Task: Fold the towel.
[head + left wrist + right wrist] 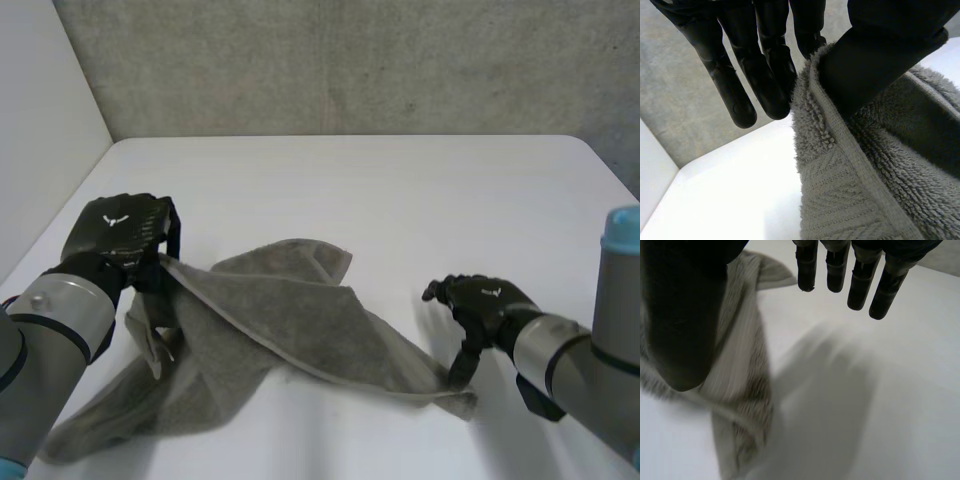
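The grey towel (300, 330) lies bunched on the near half of the tabletop (400, 200), toward its left edge, one hemmed edge lifted by the left hand (120, 230), thumb and fingers pinched on it. The right hand (490, 300) hangs at the towel's corner toward the right edge, fingers straight and apart from the thumb, gripping nothing; it should probably close on that corner first, then both draw the cloth taut

Grey arms (60, 310) — each robot hand (120, 228) black, white-marked
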Action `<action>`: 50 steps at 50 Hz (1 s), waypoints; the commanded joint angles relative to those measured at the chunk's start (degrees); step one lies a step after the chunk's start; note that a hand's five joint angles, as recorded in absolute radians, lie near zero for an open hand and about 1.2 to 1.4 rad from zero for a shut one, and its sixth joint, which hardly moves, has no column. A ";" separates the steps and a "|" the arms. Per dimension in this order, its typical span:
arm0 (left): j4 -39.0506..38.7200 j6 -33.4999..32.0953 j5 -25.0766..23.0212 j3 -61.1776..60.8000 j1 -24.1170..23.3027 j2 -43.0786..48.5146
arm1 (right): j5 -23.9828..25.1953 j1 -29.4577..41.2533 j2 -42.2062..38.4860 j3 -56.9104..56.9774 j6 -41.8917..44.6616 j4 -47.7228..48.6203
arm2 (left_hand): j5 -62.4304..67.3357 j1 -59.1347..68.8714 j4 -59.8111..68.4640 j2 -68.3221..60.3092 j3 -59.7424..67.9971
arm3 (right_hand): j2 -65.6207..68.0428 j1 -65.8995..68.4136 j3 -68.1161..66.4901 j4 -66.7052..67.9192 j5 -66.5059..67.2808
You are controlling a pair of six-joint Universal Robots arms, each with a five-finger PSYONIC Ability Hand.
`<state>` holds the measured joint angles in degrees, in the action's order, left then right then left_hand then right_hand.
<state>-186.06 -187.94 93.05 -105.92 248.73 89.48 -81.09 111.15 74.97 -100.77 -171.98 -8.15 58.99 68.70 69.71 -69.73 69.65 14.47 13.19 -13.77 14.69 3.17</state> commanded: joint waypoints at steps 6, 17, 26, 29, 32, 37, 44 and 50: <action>-0.44 0.03 -0.23 -0.77 2.37 -0.01 | 1.11 0.29 2.64 -11.63 8.06 9.20 | 11.01 11.30 10.29 -10.27 10.35 | -3.55 -2.27 2.84 -3.77 -2.25; -0.36 0.03 -3.14 -0.95 4.30 -0.01 | 1.20 1.00 -1.14 -13.14 8.06 19.30 | 11.01 11.30 10.29 -10.27 10.35 | 10.38 11.66 -11.09 10.16 11.68; -0.44 0.03 -3.22 -2.09 4.39 -0.01 | 1.29 1.17 -4.57 -12.17 7.98 21.87 | 11.01 11.30 10.29 -10.27 10.35 | 17.48 18.75 -18.18 17.26 18.78; -0.53 0.03 -3.22 -2.36 4.65 -0.01 | 1.29 1.26 -4.92 -12.08 7.80 21.95 | 11.01 11.30 10.29 -10.27 10.35 | 24.82 26.10 -25.53 24.60 26.12; -0.53 0.03 -3.22 -2.44 5.18 -0.01 | 1.20 1.17 -4.83 -12.08 7.80 22.13 | 11.01 11.30 10.29 -10.27 10.35 | 32.28 33.56 -32.99 32.06 33.58; -0.44 -0.06 -3.40 -1.83 5.71 -0.01 | 0.76 0.56 -2.12 -10.77 7.89 23.01 | 11.01 11.30 10.29 -10.27 10.35 | 65.53 66.81 -66.23 65.31 66.83; 2.79 -0.58 -3.66 5.09 6.24 -4.82 | 0.41 0.21 15.12 -2.42 8.94 19.05 | 11.01 11.30 10.29 -10.27 10.35 | 65.53 66.81 -66.23 65.31 66.83; 12.53 -4.00 -6.47 19.31 6.32 -9.93 | 1.02 -2.69 22.32 25.12 11.23 -4.27 | 11.01 11.30 10.29 -10.27 10.35 | 65.53 66.81 -66.23 65.31 66.83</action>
<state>-181.51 -189.31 88.73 -98.51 255.02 83.83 -80.56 110.80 92.98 -97.27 -162.40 6.06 58.99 68.70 69.82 -69.74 69.67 76.44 76.07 -76.65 76.73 66.68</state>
